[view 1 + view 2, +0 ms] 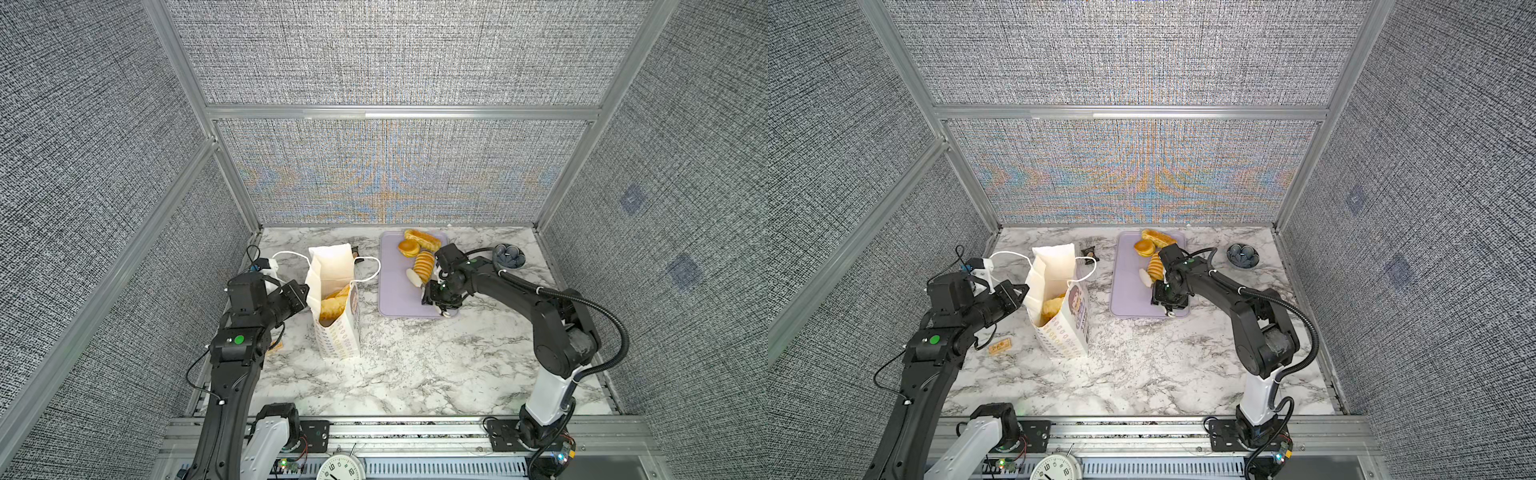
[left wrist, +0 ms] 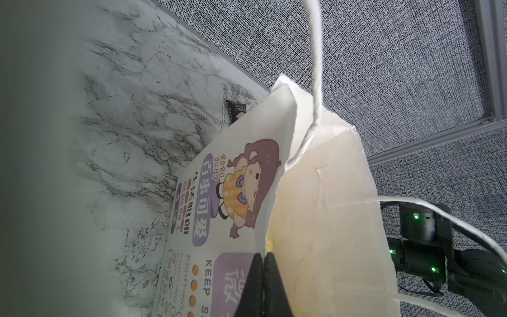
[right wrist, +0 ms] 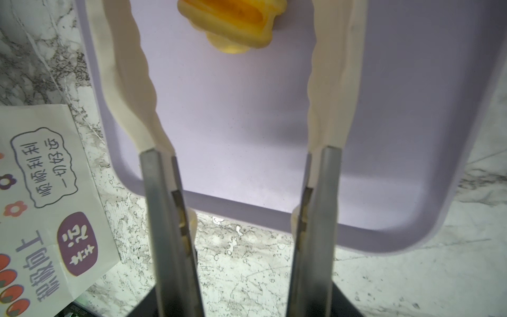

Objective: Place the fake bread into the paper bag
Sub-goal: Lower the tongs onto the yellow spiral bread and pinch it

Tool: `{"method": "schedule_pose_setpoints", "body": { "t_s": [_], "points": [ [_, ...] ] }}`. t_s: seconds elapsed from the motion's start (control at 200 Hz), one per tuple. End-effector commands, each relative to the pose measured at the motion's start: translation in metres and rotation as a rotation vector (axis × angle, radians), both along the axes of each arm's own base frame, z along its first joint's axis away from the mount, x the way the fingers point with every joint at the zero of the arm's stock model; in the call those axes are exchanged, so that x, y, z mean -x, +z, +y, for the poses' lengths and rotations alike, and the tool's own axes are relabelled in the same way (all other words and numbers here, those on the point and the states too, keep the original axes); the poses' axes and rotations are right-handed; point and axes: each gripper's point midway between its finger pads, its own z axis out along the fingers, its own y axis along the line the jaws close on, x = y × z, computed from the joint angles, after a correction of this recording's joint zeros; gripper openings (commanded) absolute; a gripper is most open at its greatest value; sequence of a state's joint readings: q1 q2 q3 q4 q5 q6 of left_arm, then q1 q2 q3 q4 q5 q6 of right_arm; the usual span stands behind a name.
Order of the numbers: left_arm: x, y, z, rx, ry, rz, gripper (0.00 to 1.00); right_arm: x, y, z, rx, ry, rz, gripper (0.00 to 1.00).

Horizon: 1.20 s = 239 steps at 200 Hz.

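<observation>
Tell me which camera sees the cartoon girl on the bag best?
The left wrist view: the cartoon girl is big and sharp on the paper bag's printed side. In a top view she is tiny and seen at a slant. The right wrist view catches only other prints on the bag, not her.

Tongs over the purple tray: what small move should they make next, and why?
Probably ease the tongs forward until their open, empty tips straddle the ridged pastry on the lavender tray, ready to close on it. The pastry lies just ahead of the tips, and the left gripper pinches the rim of the paper bag, holding its mouth open.
</observation>
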<state>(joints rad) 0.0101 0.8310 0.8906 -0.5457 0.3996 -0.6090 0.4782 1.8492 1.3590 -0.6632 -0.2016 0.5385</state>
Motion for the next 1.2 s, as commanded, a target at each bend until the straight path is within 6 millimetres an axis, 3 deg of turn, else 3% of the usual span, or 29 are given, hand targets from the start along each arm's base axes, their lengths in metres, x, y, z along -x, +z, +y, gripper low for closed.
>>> {"method": "schedule_pose_setpoints", "body": {
  "t_s": [0.0, 0.715, 1.19],
  "points": [
    [0.001, -0.001, -0.002, 0.004, -0.012, 0.003, 0.00, -0.004, -0.001, 0.000, 0.012, -0.011, -0.004, 0.57],
    [0.005, 0.000, -0.002, 0.002, -0.014, -0.004, 0.00, -0.006, -0.014, -0.003, 0.043, -0.023, 0.009, 0.49],
    [0.002, 0.003, -0.003, 0.006, -0.019, -0.007, 0.00, 0.009, -0.003, -0.020, 0.021, -0.056, -0.023, 0.37]
  ]
}}
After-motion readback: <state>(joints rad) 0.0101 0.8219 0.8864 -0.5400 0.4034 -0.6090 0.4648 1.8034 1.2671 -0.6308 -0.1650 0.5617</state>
